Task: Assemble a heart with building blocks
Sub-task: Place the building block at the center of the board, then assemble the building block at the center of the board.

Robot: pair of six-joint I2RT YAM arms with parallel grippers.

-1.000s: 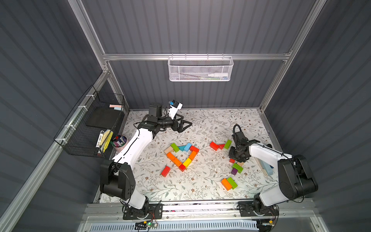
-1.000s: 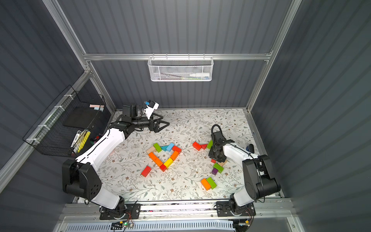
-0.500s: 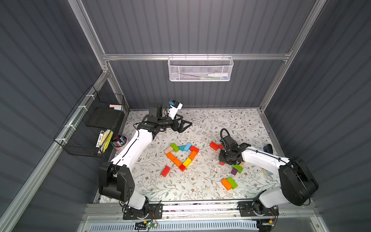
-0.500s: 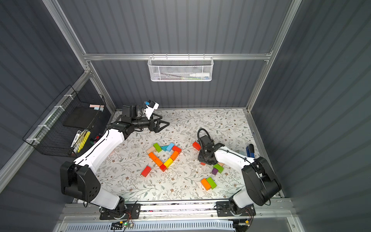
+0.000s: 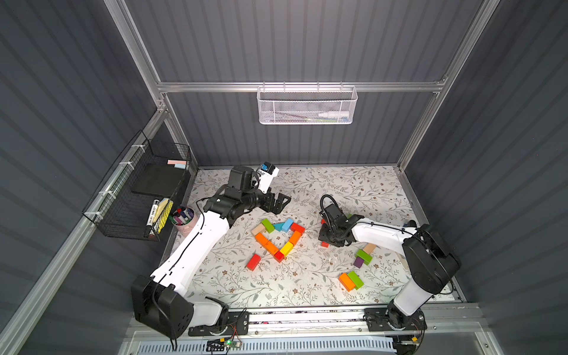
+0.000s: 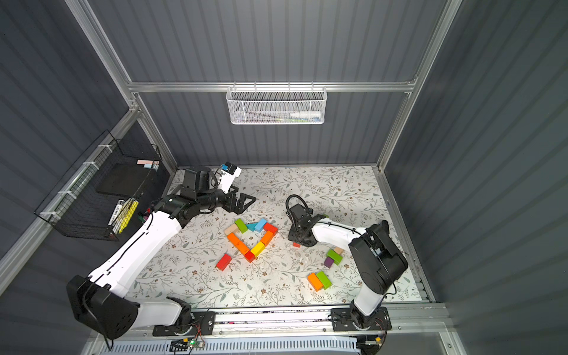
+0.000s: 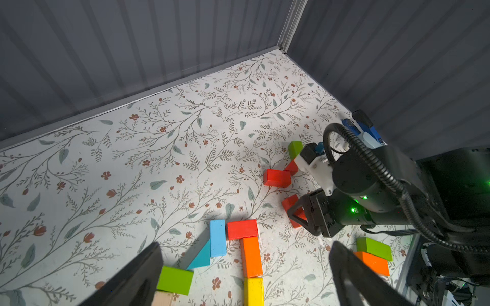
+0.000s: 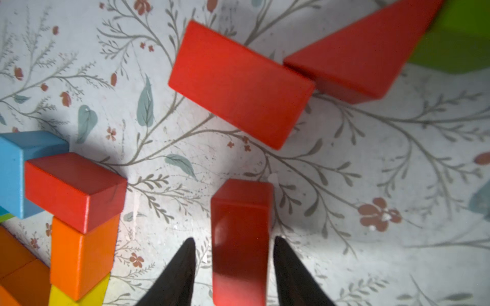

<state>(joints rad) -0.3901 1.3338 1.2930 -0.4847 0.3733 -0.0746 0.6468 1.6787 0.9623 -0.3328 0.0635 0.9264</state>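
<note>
Building blocks lie as a partial heart outline (image 5: 278, 236) in mid-mat: tan, green, teal, blue and red across the top, orange, yellow and red down to the point. My right gripper (image 8: 233, 238) is low just right of it, open, and a red block (image 8: 241, 238) sits between its fingers with a gap on each side. That block shows in both top views (image 5: 325, 244) (image 6: 296, 244). My left gripper (image 7: 245, 243) hangs open and empty behind the heart (image 5: 281, 203).
A red brick (image 8: 238, 84), red wedge (image 8: 358, 55) and green block (image 8: 456, 39) lie just beyond the right gripper. Loose blocks: red (image 5: 254, 262), green, purple and tan (image 5: 363, 256), orange and green (image 5: 351, 280). A marker cup (image 5: 183, 216) and a wire basket (image 5: 138, 190) stand left. A blue stapler (image 7: 363, 127) lies right.
My right arm has carried the red block left from the loose pile toward the heart, and its jaws have parted off the block. The left arm has shifted and turned a little.
</note>
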